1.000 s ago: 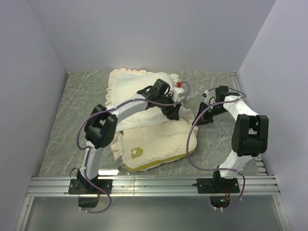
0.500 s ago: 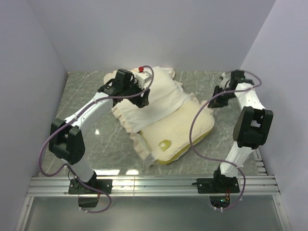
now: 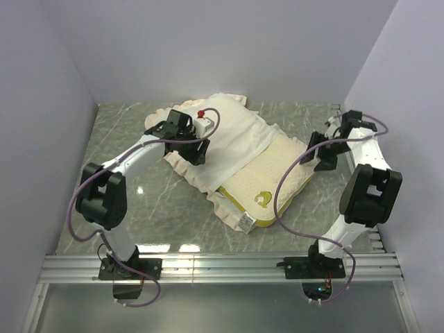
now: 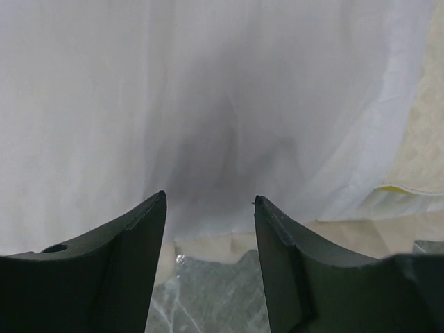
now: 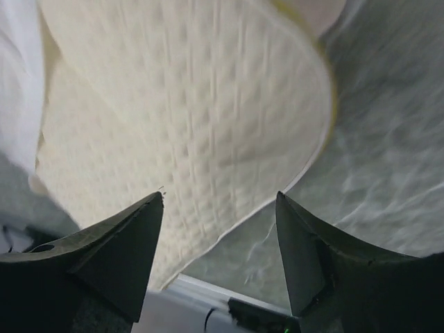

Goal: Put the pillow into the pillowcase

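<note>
Pillow [image 3: 272, 179]: protrudes toward 4 o'clock from pillowcase [image 3: 229, 139], which we'd pin while pushing evenly. Left fingers [image 4: 118, 277], right fingers [image 5: 312, 263] spread, empty.

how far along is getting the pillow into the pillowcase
Partly done: the far half of the pillow lies under the white pillowcase, apparently inside it, though the opening is hard to make out. In hand: nothing. The left gripper is open over the pillowcase, and the right gripper is open over the pillow. Left: the near end with the yellow mark sticks out uncovered.
</note>
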### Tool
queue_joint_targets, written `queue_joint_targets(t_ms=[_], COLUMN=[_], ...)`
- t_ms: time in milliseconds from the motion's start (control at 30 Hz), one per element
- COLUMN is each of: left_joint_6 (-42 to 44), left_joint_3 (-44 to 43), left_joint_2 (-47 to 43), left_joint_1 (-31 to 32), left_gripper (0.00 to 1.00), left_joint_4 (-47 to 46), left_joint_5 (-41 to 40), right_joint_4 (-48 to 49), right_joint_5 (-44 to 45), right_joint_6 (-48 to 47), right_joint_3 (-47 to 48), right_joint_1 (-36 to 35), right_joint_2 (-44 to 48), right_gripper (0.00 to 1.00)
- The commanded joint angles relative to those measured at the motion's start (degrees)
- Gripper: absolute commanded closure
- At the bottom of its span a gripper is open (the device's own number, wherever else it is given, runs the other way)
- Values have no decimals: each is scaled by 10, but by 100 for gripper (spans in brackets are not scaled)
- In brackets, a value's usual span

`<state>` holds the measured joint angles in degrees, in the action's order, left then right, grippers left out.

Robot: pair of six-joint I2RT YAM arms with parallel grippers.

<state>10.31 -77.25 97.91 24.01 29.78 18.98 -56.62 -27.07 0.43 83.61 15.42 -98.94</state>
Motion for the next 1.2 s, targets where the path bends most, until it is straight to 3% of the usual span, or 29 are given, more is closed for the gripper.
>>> queue_joint_targets(t_ms=[0, 100, 267, 400, 500, 600, 667, 767, 933, 1167], left_joint_6=[23, 24, 6, -11, -34, -41, -53, -85, -159, -233], left_joint_3=[-1, 24, 94, 135, 136, 111, 72, -18, -246, -435], left_joint_2=[53, 62, 24, -24, -63, -103, -117, -93, 92, 305], left_joint_1=[10, 32, 88, 119, 119, 115, 109, 107, 107, 113], left_gripper=[42, 52, 77, 80, 73, 53, 41, 31, 31, 33], left_joint_4=[-21, -26, -21, -5, 5, 14, -2, -31, -42, -84], left_joint_5=[8, 11, 49, 81, 77, 61, 32, -23, -45, -92], right_joint_4=[-66, -48, 8, 21, 12, 8, 10, 39, 71, 128], right_joint_5=[-81, -95, -113, -120, -120, -110, -105, -91, -115, -123], right_joint_6=[-24, -28, 11, 36, 41, 27, 16, 36, 91, 99], right_joint_3=[-53, -79, -42, 53, 70, 34, 21, 23, 29, -37], right_joint_1=[-29, -58, -90, -107, -107, -107, -104, -103, -105, -106], right_joint_2=[4, -27, -99, -138, -135, -99, -70, -46, -77, -76], right_gripper=[27, 30, 53, 58, 52, 39, 35, 29, 25, 27])
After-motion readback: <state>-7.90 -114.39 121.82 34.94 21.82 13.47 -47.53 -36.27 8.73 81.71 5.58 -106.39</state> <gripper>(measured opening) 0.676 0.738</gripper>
